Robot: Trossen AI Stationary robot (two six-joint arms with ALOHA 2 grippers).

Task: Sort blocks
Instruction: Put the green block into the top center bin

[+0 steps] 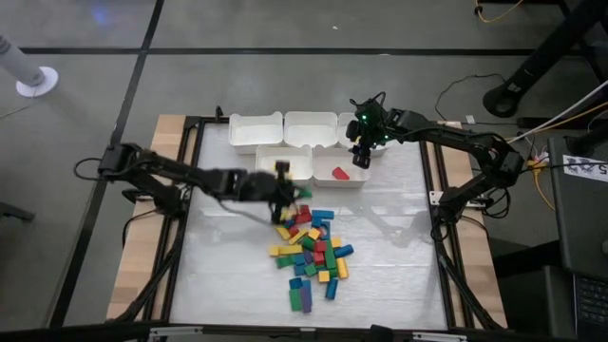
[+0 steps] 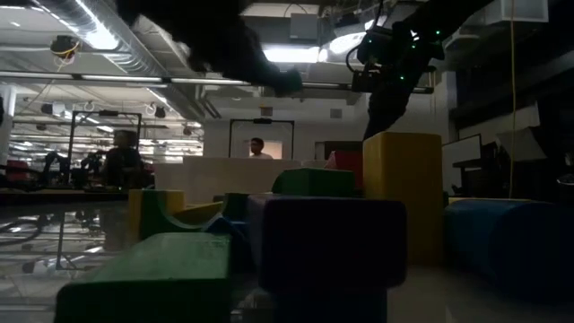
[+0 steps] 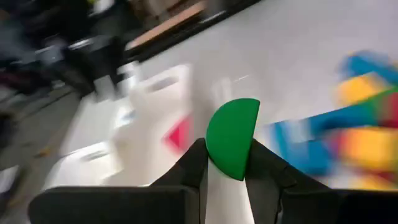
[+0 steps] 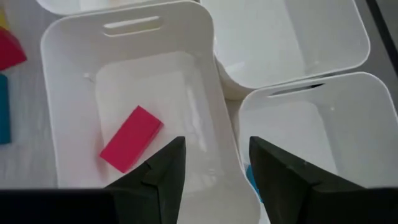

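Observation:
A pile of red, yellow, green, blue and purple blocks (image 1: 311, 252) lies on the table's middle, near side. My left gripper (image 1: 281, 186) is just beyond the pile, above the table, shut on a green half-round block (image 3: 232, 137). My right gripper (image 1: 361, 152) hangs open and empty over the white bins at the back, its fingers (image 4: 168, 168) above the rim between two bins. A red rectangular block (image 4: 130, 138) lies flat on the floor of the front right bin (image 1: 340, 174). My left gripper pinches the green half-round block between its two fingers, on the block's curved side and straight cut side. The block's rounded end (image 3: 239, 109) sticks out past the fingertips. The block is lifted clear of the table.
Five white bins stand at the table's back: three in a far row (image 1: 311, 128) and two in front of it (image 1: 285, 163). The table's wooden side edges (image 1: 157, 204) and dark frame rails run along both sides. People and desks show in the room beyond in the low view.

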